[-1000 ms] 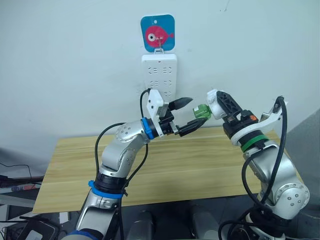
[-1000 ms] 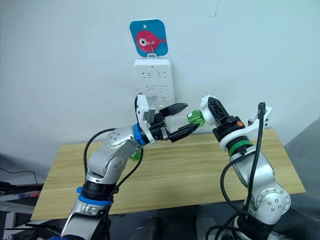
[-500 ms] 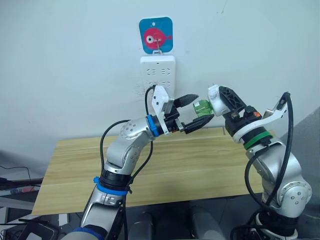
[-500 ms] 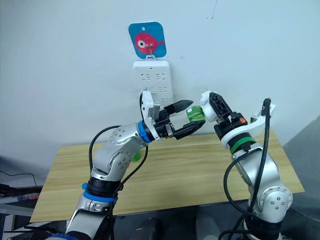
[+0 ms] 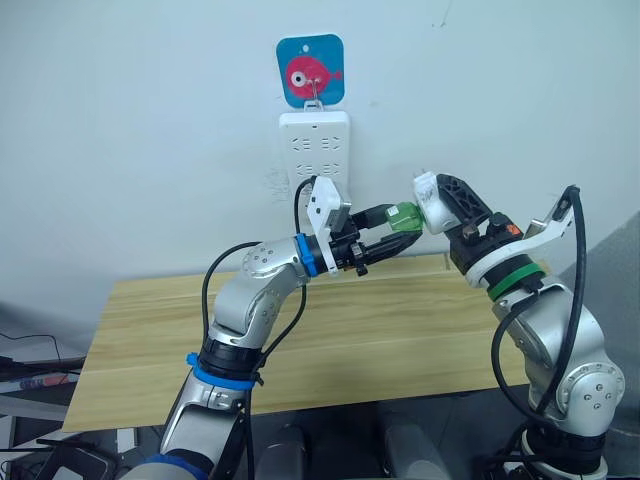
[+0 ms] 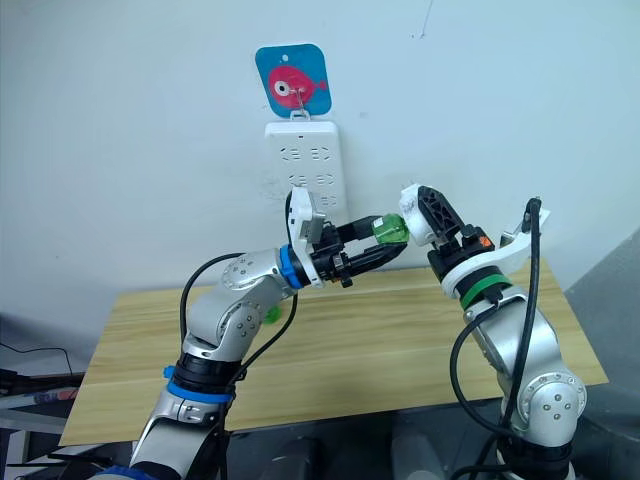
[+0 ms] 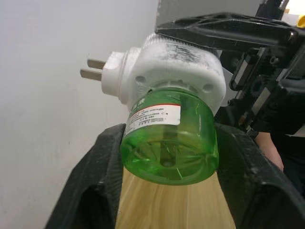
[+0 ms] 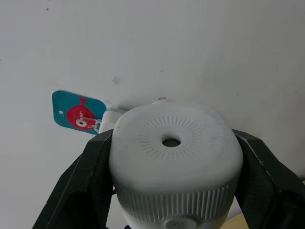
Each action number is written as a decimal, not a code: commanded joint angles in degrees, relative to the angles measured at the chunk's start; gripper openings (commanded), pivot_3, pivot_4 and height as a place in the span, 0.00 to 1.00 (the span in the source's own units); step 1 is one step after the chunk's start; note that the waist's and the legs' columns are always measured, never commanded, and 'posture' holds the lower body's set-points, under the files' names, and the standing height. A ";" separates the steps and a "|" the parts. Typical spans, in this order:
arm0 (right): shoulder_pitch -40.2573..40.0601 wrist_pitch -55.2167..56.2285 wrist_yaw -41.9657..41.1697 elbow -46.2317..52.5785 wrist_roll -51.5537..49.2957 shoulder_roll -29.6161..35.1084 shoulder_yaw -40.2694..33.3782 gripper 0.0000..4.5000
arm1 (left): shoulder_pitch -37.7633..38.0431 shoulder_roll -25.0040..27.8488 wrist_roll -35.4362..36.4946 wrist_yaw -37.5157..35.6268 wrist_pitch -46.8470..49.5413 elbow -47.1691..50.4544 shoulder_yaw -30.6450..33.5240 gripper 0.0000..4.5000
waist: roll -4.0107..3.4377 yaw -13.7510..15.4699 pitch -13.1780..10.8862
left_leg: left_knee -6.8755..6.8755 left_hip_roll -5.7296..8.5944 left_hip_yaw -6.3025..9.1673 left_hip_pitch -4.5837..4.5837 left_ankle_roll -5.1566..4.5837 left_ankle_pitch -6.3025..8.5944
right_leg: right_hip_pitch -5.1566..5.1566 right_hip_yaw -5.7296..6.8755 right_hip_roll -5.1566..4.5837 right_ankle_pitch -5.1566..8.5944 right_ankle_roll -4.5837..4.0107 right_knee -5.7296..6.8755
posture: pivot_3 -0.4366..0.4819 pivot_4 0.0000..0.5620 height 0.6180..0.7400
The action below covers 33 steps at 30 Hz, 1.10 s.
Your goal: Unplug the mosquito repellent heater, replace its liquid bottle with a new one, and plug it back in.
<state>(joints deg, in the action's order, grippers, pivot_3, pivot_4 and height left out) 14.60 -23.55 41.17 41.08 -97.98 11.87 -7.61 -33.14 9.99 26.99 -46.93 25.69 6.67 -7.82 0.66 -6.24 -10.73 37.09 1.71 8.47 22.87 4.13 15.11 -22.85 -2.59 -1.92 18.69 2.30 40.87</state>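
Observation:
The mosquito repellent heater [image 5: 427, 190], a white rounded unit with two metal prongs [image 7: 93, 69], hangs in the air in front of the wall, above the table's far edge. My right gripper [image 5: 440, 200] is shut on its white body [image 8: 174, 157]. A green liquid bottle [image 5: 404, 216] sticks out of the heater's underside toward my left arm. My left gripper [image 5: 400, 226] is shut on this bottle [image 7: 169, 143], one black finger on each side.
A long white power strip [image 5: 316, 150] hangs on the wall under a blue fish sticker [image 5: 311, 70], just behind and left of the heater. The wooden table [image 5: 350, 330] lies below both arms. A small green object [image 6: 271, 313] lies on it behind my left arm.
My left gripper's fingers, spread open around the green bottle before, have closed on it. The right gripper holds the heater in nearly the same place.

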 commanded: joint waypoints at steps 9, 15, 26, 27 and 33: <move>0.13 3.04 -1.39 3.37 -2.14 1.39 1.23 0.66 | -0.95 -0.30 0.26 0.38 -2.17 1.65 0.02 0.88 | 0.00 -0.01 0.00 | 0.01 0.00 0.00 0.00 0.00 0.00 | 0.01 0.00 0.00 0.00 0.00 0.00 | 0.36 0.24 0.94; -0.24 3.75 -1.30 3.56 -2.88 1.54 1.27 0.66 | -0.31 -0.79 0.87 0.50 -2.35 2.17 0.12 0.94 | 0.00 -0.01 0.00 | 0.02 0.00 0.00 -0.01 0.00 0.00 | 0.02 0.01 0.00 0.00 0.00 0.01 | 0.36 0.24 0.94; -0.28 6.14 -0.89 3.58 -6.27 1.23 1.16 0.66 | -0.54 -2.16 1.80 1.11 -2.91 2.60 0.73 0.73 | 0.00 -0.01 0.00 | 0.03 0.00 0.00 -0.01 0.00 0.00 | 0.04 0.01 0.00 0.00 0.00 0.01 | 0.37 0.24 0.94; -0.39 6.17 -0.96 3.54 -6.44 1.40 1.18 0.66 | -0.73 -2.20 1.70 1.14 -3.18 2.56 0.78 0.65 | 0.00 -0.01 0.01 | 0.03 0.00 0.00 -0.01 0.00 0.00 | 0.04 0.02 0.00 0.00 0.00 0.00 | 0.37 0.24 0.94; -0.77 6.35 -1.56 3.28 -6.88 2.01 1.48 0.66 | -0.93 -2.58 1.78 1.32 -3.71 2.79 0.74 0.51 | 0.00 -0.01 0.01 | 0.04 0.00 0.00 -0.02 -0.01 0.00 | 0.05 0.02 0.00 0.00 0.00 0.02 | 0.37 0.24 0.94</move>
<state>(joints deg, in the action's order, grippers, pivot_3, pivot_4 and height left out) 14.06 -17.79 40.11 41.55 -103.37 13.43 -6.58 -32.98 8.03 28.01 -46.49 23.40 6.74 -7.86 0.66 -6.25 -10.71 37.13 1.71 8.47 22.85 4.13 15.11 -22.80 -2.57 -1.92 18.69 2.30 40.89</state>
